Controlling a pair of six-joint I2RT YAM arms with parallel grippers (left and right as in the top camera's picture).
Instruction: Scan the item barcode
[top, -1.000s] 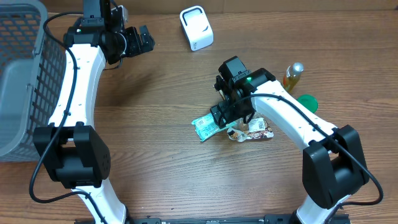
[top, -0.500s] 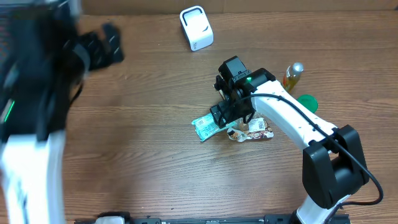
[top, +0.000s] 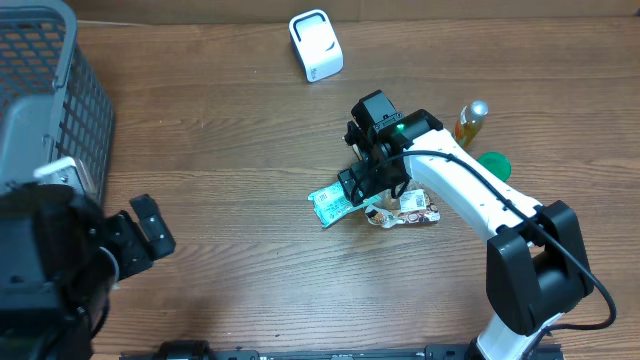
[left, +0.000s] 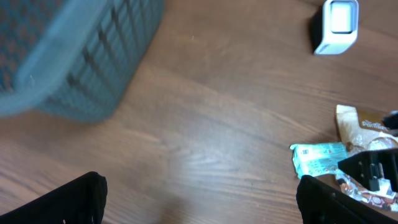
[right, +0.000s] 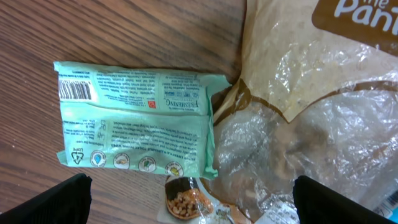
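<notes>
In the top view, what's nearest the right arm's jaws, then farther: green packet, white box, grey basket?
1. Green packet, beside the jaws of the right gripper.
2. White box, up top, near the middle.
3. Grey basket, far left corner.

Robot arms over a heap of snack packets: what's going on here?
The right gripper hangs open just above a green packet, whose barcode faces up, beside a clear bread bag. Nothing is gripped yet. The left gripper, also open and empty, is off near the grey basket. The white box at the table's far edge, probably the scanner, stands untouched.
</notes>
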